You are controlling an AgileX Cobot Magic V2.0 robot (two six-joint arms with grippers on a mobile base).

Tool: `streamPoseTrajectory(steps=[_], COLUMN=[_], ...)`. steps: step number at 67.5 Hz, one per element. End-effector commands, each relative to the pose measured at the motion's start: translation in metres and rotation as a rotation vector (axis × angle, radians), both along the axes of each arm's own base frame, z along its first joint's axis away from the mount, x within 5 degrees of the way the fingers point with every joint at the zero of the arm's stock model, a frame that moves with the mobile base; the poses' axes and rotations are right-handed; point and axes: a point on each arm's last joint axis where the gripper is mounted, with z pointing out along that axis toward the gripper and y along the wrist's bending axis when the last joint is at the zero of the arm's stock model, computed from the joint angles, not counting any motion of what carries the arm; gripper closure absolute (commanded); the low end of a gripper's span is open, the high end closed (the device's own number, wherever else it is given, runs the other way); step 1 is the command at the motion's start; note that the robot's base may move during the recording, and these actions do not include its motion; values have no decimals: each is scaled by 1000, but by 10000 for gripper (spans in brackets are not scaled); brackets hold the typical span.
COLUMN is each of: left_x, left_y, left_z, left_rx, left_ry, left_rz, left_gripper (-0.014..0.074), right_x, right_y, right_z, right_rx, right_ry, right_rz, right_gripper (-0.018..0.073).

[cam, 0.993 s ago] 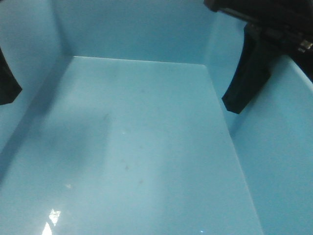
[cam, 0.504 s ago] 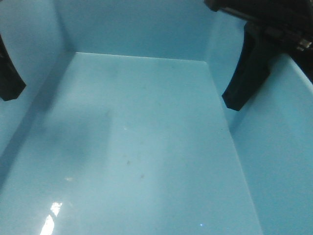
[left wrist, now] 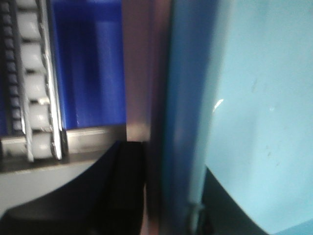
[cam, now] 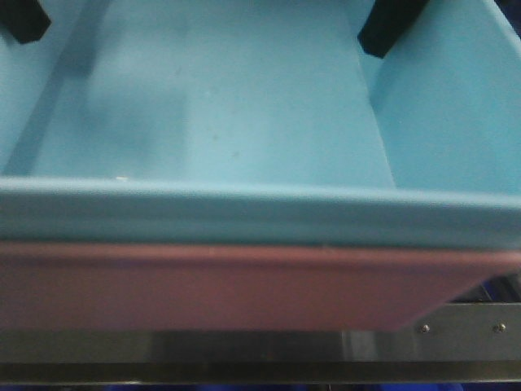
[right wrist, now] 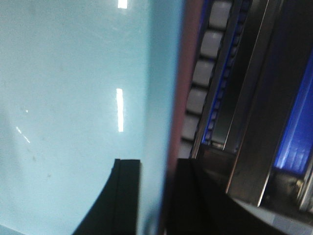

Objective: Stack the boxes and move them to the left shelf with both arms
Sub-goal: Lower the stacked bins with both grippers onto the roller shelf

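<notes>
Blue box (cam: 220,106) nested in pink box (cam: 203,289), stack just above the shelf rail (cam: 244,346). Left gripper (left wrist: 161,196) and right gripper (right wrist: 151,196) each pinch the doubled side wall. Risk: uneven lowering could catch the rail, or slip smooth plastic.

The front view looks closely down into the smooth sky-blue plastic bin (cam: 220,106); both wrist views hug its opposite side walls.
</notes>
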Motion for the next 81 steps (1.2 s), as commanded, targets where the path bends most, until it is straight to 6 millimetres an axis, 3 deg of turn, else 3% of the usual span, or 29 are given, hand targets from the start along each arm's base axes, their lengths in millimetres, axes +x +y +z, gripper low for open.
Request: streamPoseTrajectory(steps=[1,12,22,43,63,81], left_x=[11,35,60,106,138,156], left_y=[-1,-13,-21,5,-1,-10], left_z=[34,38,30,22,-14,-40], left_rx=[-30,9,45,-42,-32,-36], left_ry=[-148,-171,-175,-221,-165,-125], left_rz=[1,7,27,151,116,119], left_gripper=[599,599,599,599,599,599], right_x=[10,32,53,90,110,122], right_y=[-3,9,19,30,37,43], right_z=[30,35,28,-8,-28,-34], right_rx=[-4,-9,-42,-71,-77,-75], right_ry=[-142,-144,-138,-104,-123,-130], right_rz=[11,13,13,-10,-8,-8], right_gripper=[499,499,499,499,499,499])
